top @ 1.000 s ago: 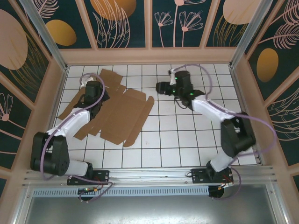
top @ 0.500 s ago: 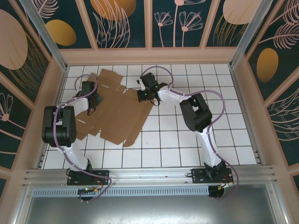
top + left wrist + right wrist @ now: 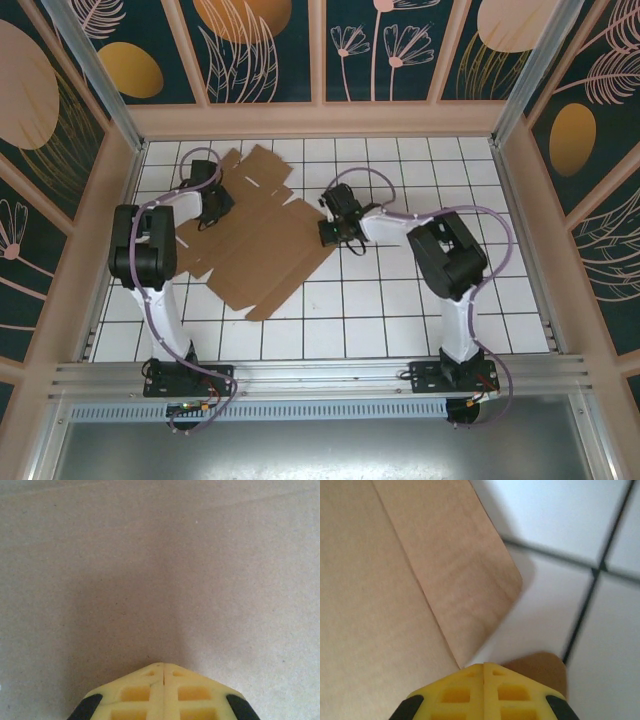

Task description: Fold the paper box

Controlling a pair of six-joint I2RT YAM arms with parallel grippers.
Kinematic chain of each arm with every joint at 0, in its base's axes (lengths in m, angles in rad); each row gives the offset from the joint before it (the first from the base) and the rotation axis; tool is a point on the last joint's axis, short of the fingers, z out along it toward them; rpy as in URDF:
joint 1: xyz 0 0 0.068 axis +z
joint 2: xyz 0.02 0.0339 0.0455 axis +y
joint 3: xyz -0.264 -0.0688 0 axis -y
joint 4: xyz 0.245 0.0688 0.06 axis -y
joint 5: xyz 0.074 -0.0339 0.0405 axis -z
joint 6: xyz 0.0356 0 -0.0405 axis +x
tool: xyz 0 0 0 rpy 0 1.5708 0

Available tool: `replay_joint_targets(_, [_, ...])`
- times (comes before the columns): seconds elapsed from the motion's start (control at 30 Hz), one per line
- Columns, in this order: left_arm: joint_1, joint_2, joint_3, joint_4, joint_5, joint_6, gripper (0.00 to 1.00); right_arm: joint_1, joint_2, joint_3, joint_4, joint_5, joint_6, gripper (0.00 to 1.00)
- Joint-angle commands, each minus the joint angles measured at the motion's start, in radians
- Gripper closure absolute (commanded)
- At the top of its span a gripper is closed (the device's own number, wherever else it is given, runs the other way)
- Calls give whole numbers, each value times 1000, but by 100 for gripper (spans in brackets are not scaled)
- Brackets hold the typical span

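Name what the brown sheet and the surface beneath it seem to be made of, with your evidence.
The paper box: cardboard, matt brown; the wrist views show a dull, fibrous face with pressed creases. The table: white tiles with dark joints, smooth-looking; ceramic or a printed sheet, hard to tell.

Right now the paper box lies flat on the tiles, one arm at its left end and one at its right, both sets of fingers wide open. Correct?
No. The left fingers and right fingers are shut, tips together, as both wrist views show. The paper box does lie flat, an arm at each end.
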State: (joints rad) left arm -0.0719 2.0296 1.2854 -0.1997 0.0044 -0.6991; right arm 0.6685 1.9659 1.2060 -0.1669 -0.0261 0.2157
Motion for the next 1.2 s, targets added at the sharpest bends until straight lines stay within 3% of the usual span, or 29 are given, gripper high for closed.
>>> replay_joint_targets(0.0, [-67, 96, 69, -106, -13, 53, 100, 63, -127, -170, -58, 64, 75, 100])
replay_joint_targets(0.1, [-131, 134, 124, -114, -2, 63, 100, 135, -228, -290, -29, 46, 138, 100])
replay_joint_targets(0.2, [-205, 179, 191, -126, 38, 84, 100, 191, -274, -345, 6, -62, 179, 100])
replay_joint_targets(0.37, [-350, 261, 325, -173, 108, 159, 100, 211, -377, -374, 103, -140, 225, 100])
replay_joint_targets(0.53, [-404, 175, 262, -78, 204, 172, 100, 109, -633, -432, 161, -128, 235, 95])
replay_joint_targets(0.7, [-396, -13, 169, -10, 189, 167, 100, -39, -765, -412, 139, 25, 211, 94])
replay_joint_targets(0.8, [-384, -104, 108, 39, 219, 118, 99, -214, -687, -396, 193, -110, 244, 100])
replay_joint_targets(0.87, [-377, -143, 65, 44, 226, 104, 100, -259, -569, -328, 179, -140, 217, 100])
replay_joint_targets(1.0, [-376, -173, -29, -10, 215, 65, 100, -249, -270, -88, 56, -147, 120, 100])
replay_joint_targets(1.17, [-376, -212, -183, -7, 175, -1, 100, -202, -22, 165, -47, -150, 38, 100])
